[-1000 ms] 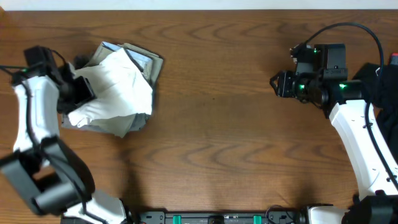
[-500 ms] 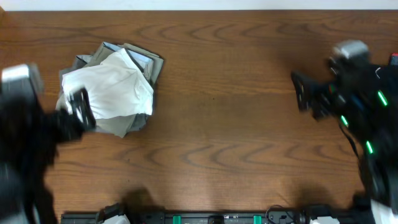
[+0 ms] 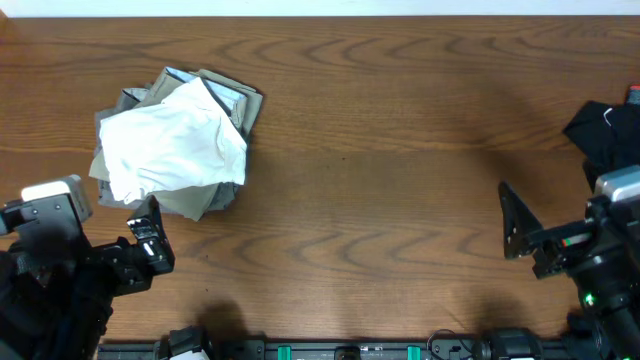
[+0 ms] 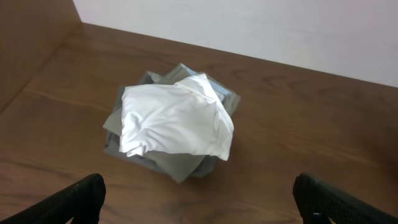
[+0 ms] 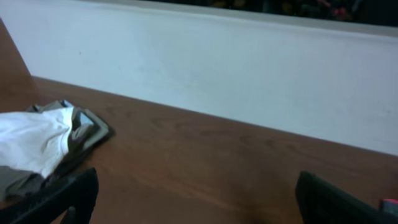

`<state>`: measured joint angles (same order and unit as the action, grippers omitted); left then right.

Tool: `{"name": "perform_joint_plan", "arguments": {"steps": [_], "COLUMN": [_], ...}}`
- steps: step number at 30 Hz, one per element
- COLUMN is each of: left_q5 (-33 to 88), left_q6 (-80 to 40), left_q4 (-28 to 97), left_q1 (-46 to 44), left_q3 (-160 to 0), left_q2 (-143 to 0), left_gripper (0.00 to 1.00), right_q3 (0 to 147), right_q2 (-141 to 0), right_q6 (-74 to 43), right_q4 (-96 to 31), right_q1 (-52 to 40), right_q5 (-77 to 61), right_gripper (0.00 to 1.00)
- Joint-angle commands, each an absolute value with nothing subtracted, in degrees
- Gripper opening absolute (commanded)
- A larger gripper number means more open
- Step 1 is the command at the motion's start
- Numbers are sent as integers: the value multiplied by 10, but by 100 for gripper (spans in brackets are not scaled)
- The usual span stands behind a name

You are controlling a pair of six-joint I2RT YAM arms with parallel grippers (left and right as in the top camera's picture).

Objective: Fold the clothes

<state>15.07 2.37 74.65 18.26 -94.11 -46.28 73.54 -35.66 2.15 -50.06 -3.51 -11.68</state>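
Observation:
A crumpled white garment (image 3: 172, 148) lies on top of a stack of grey and olive clothes (image 3: 222, 100) at the left of the table. In the left wrist view the white garment (image 4: 174, 119) sits ahead of my left gripper (image 4: 199, 211), which is open and empty, with bare wood between it and the stack. My left gripper (image 3: 150, 240) hangs near the front edge, below the stack. At the front right, my right gripper (image 3: 525, 240) is open and holds nothing. In the right wrist view the pile (image 5: 38, 140) shows far off to the left of my right gripper (image 5: 199, 208).
A dark heap of clothing (image 3: 612, 135) lies at the table's right edge, with a small red thing (image 3: 633, 95) beside it. A white wall (image 5: 236, 74) runs along the back of the table. Brown wood (image 3: 380, 170) spans the middle.
Both arms have pulled back toward the front edge of the table and both grippers have opened. The left one came away from the white garment, which stays on the stack.

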Motion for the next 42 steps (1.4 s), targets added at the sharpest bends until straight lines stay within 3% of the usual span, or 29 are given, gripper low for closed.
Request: {"name": "perform_joint_plan", "arguments": {"steps": [1, 15, 20, 29, 38, 42], "left_q5": [145, 145, 145, 145, 145, 145], "left_q6": [16, 16, 16, 16, 16, 16], "left_q4": [748, 748, 748, 748, 748, 748], "left_q1": [180, 180, 180, 180, 180, 180], "left_q3": [-937, -937, -937, -937, -937, -937], "left_q2": [-465, -465, -465, -465, -465, -465], "left_gripper": [98, 98, 98, 98, 98, 98], "right_q3": [734, 730, 675, 404, 200, 152], "right_q2": [-357, -357, -318, -156, 1, -3], "right_q6": [26, 64, 88, 86, 58, 52], "right_q4": [-507, -616, -505, -230, -186, -157], "right_q1": [-41, -41, -40, -18, -17, -17], "right_q5": [-110, -56, -43, -48, -50, -54], "right_gripper": [99, 99, 99, 99, 99, 99]}}
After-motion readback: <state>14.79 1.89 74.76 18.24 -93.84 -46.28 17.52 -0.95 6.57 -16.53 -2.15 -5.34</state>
